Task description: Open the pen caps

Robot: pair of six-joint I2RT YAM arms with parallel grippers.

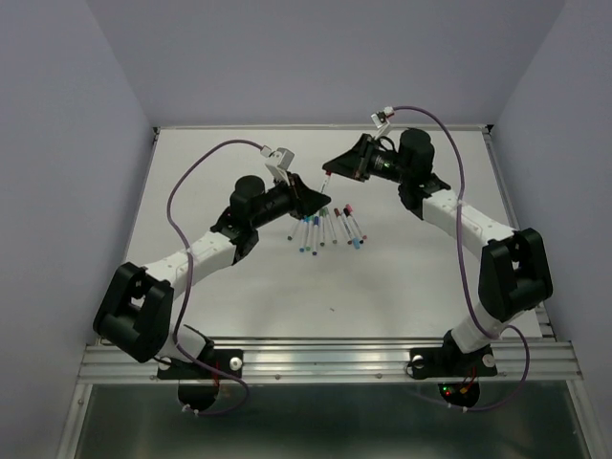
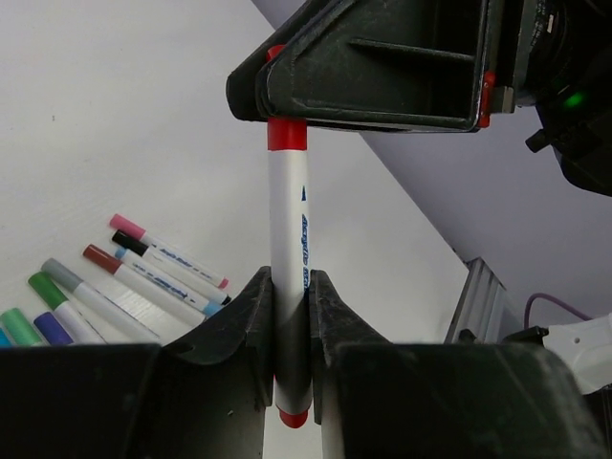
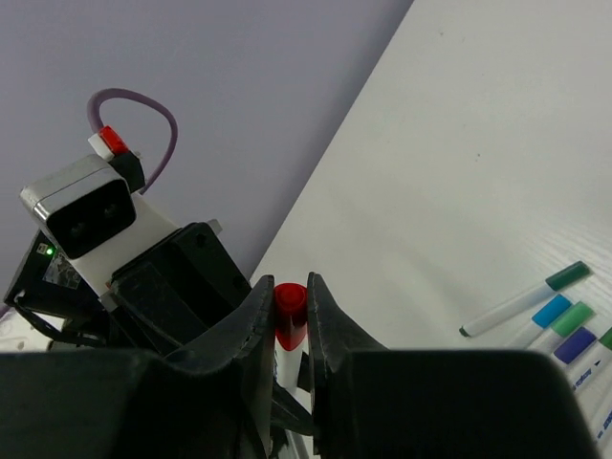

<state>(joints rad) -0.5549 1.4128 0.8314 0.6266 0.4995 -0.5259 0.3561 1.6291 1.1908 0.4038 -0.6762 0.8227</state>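
L jaws pinched nearly shut on white barrel of the red pen (image 2: pixel 287 210), which is held up off the table (image 1: pixel 239 277) betw. the two arms. R jaws clamped tight on its red cap (image 3: pixel 290 304), w/ cap seated on barrel, not yet off. Other pens (image 2: pixel 148 280) lie fanned on table below, capped.

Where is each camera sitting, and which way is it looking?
Top external: high behind the arms, looking down on the table; both arms show whole, bases nearest.
Left wrist: on the left arm, looking along the left gripper, shut on the red pen, towards the right gripper.
Right wrist: on the right arm, looking past its own fingers, shut on the red cap, at the left wrist camera.
Shared: all three see the loose pens; both wrist views see the opposite gripper.
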